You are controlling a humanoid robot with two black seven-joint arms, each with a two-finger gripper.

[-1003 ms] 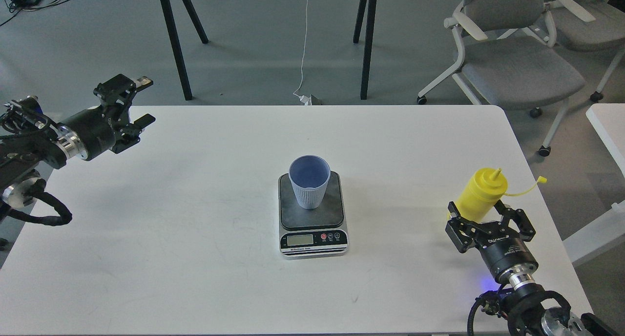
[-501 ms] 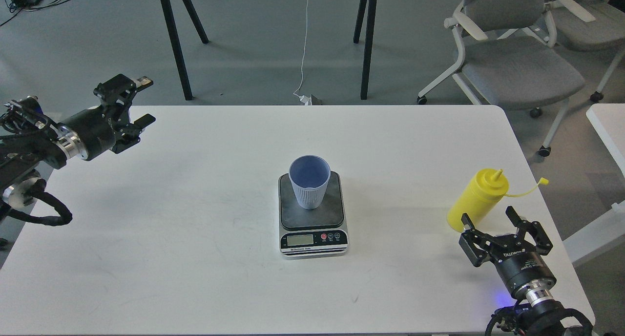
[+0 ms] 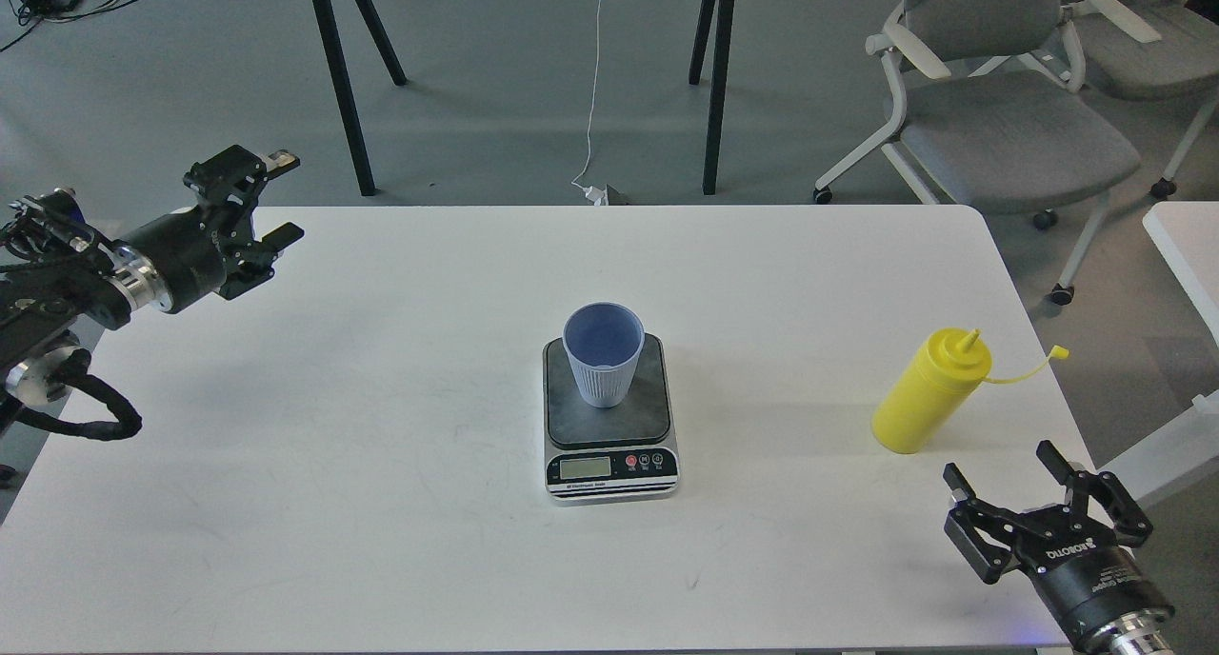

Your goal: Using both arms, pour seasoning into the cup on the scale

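The yellow seasoning bottle (image 3: pixel 929 393) stands upright on the white table (image 3: pixel 381 446) near its right edge, its tethered cap (image 3: pixel 1055 352) hanging out to the right. The pale blue-grey ribbed cup (image 3: pixel 602 352) stands upright on the dark platform of the scale (image 3: pixel 609 417) at the table's middle. My right gripper (image 3: pixel 1002 465) is open and empty at the lower right, below and right of the bottle, clear of it. My left gripper (image 3: pixel 282 196) is open and empty above the table's far left corner.
Grey office chairs (image 3: pixel 1000 112) stand beyond the table's far right corner. Black legs of another table (image 3: pixel 343 93) and a white cable (image 3: pixel 592 84) are on the floor behind. A second white table edge (image 3: pixel 1186 246) is at the right.
My right gripper has drawn back from around the bottle toward the lower right, leaving the bottle standing free. The left arm has barely moved.
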